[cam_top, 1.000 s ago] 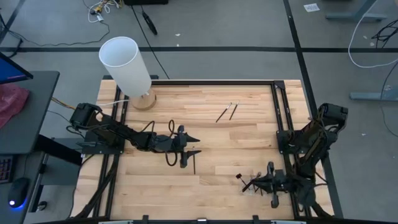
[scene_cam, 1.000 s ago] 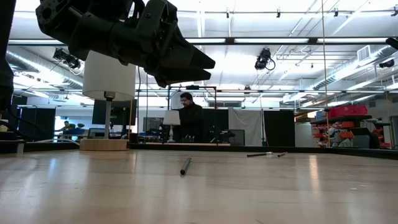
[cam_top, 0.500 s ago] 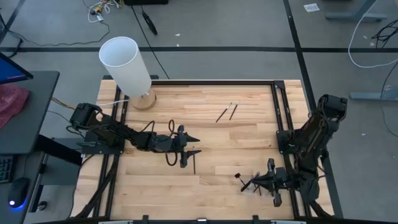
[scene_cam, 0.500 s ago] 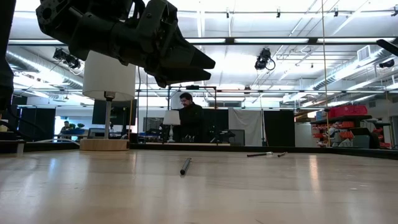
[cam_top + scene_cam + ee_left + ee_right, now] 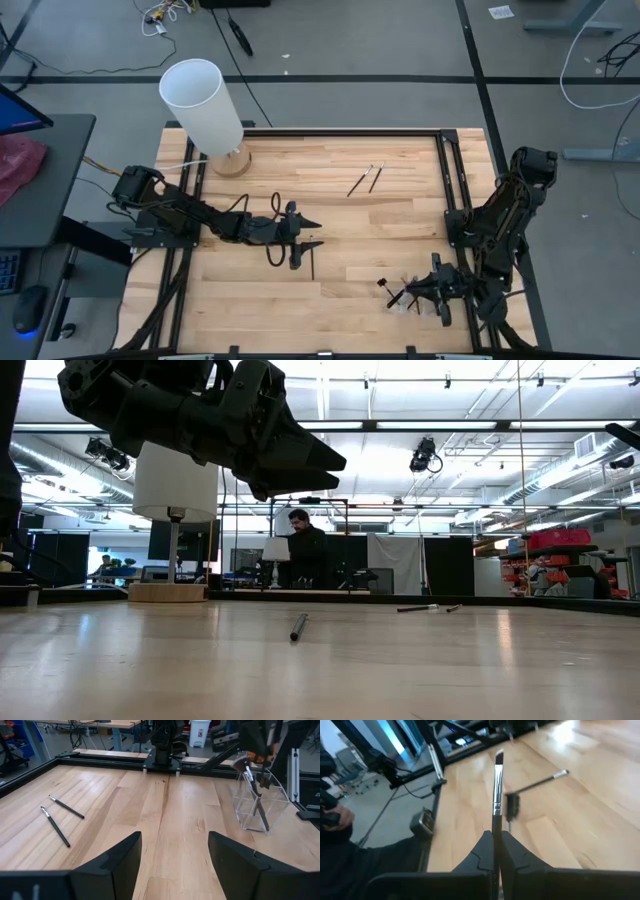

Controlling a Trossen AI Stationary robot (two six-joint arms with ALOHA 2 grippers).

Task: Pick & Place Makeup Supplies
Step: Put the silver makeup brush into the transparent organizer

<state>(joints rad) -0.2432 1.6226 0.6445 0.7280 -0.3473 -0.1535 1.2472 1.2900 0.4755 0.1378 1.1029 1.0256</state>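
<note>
Right gripper (image 5: 495, 851), jaws clamped on a slim dark makeup brush with pale ferrule (image 5: 496, 795), at the pale wooden worktop's (image 5: 400, 225) near right corner. Left gripper (image 5: 308, 231) hovers mid-worktop, jaws wide and empty, a dark brush (image 5: 311, 263) just beside it; two more thin brushes (image 5: 365, 180) lie close together.

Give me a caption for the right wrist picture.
Right gripper shut on a slim makeup brush, bristles pointing away over the wooden table.

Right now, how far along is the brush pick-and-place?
Done: some brushes already stand in the clear holder.
In hand: right gripper is shut on a brush, near that holder.
Left: two brushes lie mid-table, one more under the open left gripper.
</note>
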